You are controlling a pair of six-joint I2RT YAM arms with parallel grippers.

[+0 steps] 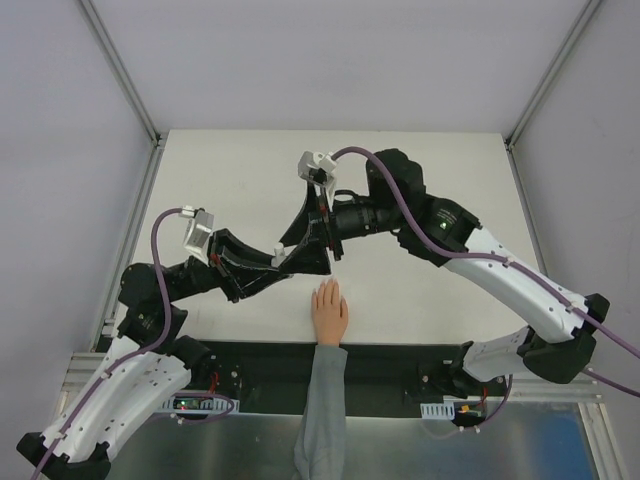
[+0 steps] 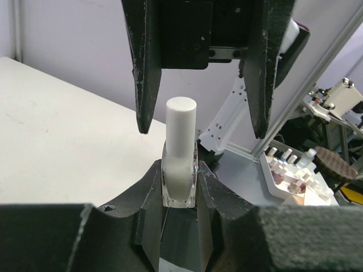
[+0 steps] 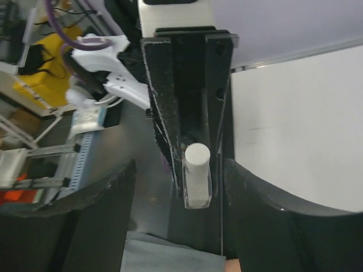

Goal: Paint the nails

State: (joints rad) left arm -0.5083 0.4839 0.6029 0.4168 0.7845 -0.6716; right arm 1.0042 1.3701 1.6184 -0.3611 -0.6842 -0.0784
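A small clear bottle with a white cap stands upright between the fingers of my left gripper, which is shut on its glass body. My right gripper is open, with one finger on each side of the white cap and neither touching it. In the top view both grippers meet above the table, left and right, just beyond the peach mannequin hand. The hand lies flat, fingers pointing away, on a grey sleeve. Its nails are small but can be made out.
The white table is bounded by metal frame posts at the back corners. A black strip runs along its near edge. Off the table, a white tray of small polish bottles shows in the left wrist view.
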